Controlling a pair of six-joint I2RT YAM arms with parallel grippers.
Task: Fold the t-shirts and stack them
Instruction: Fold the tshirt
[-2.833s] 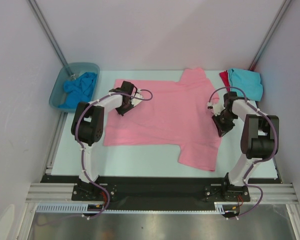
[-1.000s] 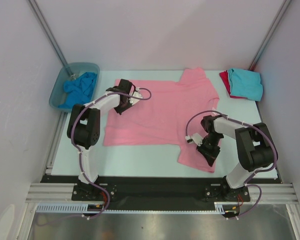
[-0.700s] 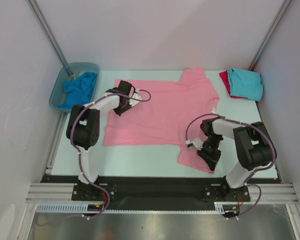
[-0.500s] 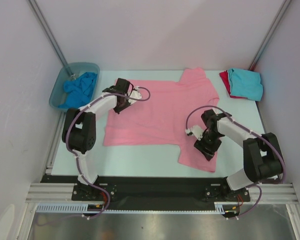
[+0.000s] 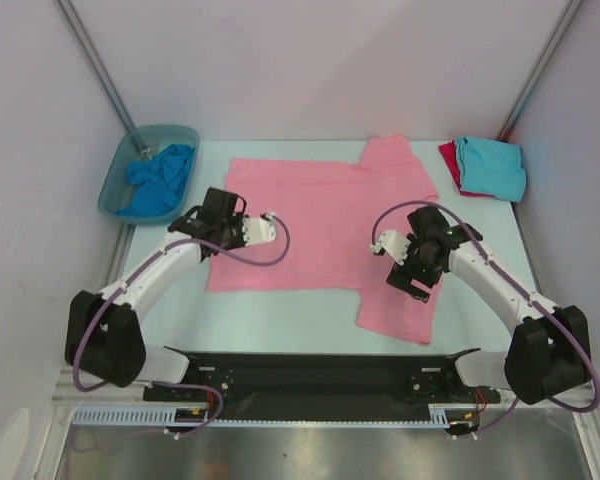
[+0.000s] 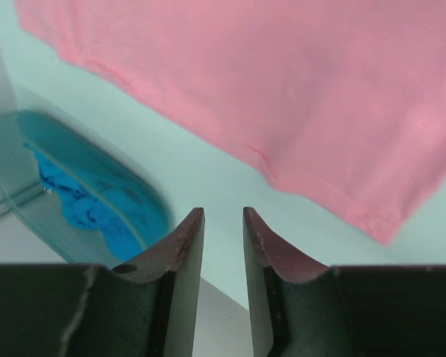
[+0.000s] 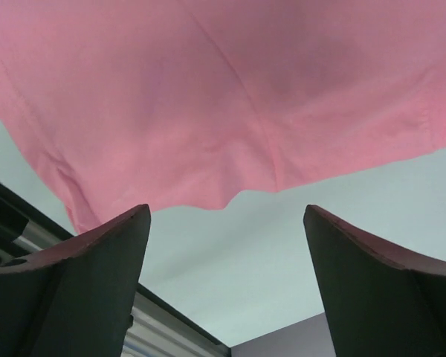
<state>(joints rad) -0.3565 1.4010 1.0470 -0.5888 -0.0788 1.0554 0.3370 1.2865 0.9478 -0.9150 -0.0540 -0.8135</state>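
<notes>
Pink tee (image 5: 330,225) lies spread flat mid-frame on the counter (image 5: 280,305), fold not started. Left tool (image 6: 223,216) barely parted, right tool (image 7: 224,210) wide apart, both empty. Next they'd likely need to pinch a sleeve edge

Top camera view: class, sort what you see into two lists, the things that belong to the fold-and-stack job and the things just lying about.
Belong to the job:
- pink t-shirt, spread flat
- turquoise t-shirt, folded
- red t-shirt, under the turquoise one
- blue t-shirt, crumpled in the tub

Just lying about:
- plastic tub
</notes>
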